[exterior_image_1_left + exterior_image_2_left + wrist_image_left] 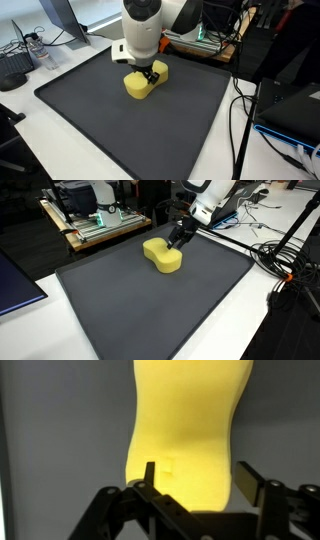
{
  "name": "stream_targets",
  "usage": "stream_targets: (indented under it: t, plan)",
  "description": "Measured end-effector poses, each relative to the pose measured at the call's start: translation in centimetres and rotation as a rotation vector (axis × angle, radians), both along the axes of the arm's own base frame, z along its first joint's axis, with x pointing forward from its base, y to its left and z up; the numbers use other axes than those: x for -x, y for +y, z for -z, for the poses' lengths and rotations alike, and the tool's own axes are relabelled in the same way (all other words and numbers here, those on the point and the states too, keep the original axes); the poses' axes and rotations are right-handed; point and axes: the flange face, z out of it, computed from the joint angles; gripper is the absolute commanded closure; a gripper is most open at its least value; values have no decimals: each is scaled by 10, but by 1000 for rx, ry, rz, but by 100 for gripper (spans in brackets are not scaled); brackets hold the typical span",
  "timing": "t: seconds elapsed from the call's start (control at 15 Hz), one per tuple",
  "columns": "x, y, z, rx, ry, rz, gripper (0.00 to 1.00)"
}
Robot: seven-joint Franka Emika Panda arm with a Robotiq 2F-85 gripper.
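The fingers [150,473] stand spread and grip nothing. One tip lies over the yellow sponge [190,420], the other just off its right edge. The sponge lies flat beneath them and extends away to the far side. Its narrowed waist probably offers the easiest hold. In both exterior views the sponge [160,257] rests on the far part of the dark mat [120,130], which covers the white bench [50,140].

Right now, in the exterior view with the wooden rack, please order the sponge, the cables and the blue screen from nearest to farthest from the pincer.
1. Sponge: right at the pincer, on the mat.
2. Cables: past the mat's edge, picture right.
3. Blue screen: picture's lower left, off the mat.
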Motion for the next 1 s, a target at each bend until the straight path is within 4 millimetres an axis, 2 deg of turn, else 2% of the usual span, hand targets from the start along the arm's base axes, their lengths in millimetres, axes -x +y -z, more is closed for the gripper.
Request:
stream_targets:
  t: [0.2,0.47,0.67,1.0]
  plan:
    - [6,11,-28,-37,26,-24,0]
    - [14,29,-48,-110,59,-48,0]
    - [19,42,-51,-117,68,-53,0]
    - [25,67,-40,-76,60,-46,0]
